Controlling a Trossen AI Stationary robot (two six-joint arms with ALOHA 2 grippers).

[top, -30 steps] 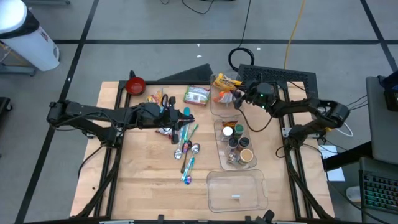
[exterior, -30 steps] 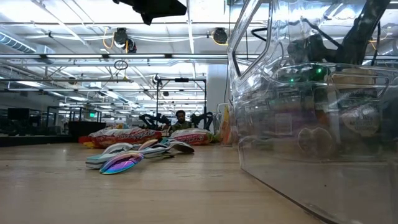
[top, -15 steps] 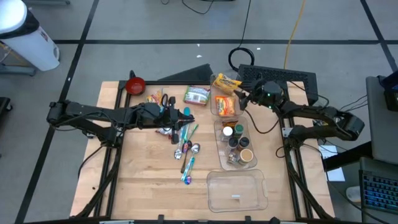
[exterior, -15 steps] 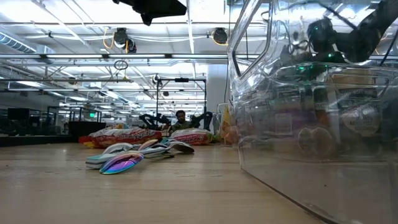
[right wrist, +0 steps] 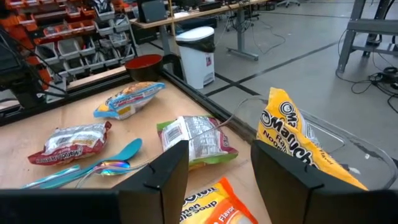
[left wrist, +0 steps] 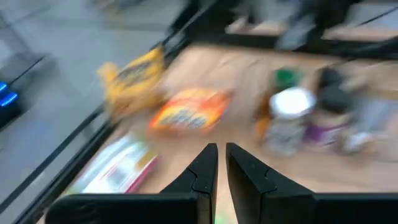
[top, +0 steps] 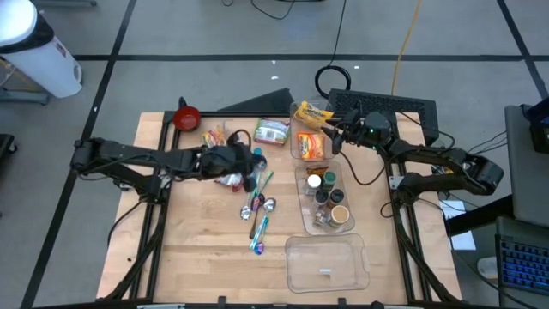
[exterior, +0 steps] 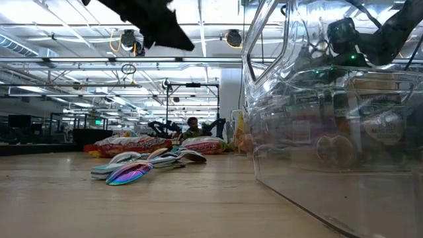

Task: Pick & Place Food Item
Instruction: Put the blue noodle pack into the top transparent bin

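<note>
The left wrist view is smeared by motion: the yellow packet (left wrist: 132, 79), the orange packet (left wrist: 188, 110) and the white-capped jar (left wrist: 290, 118) show only as soft shapes with unreadable labels. In the low view the clear bin (exterior: 330, 119) fills the 3 o'clock side, is cut by the frame edge, and warps whatever sits inside beyond naming. In the right wrist view the orange soup packet (right wrist: 208, 205) is cut off at 6 o'clock.
</note>
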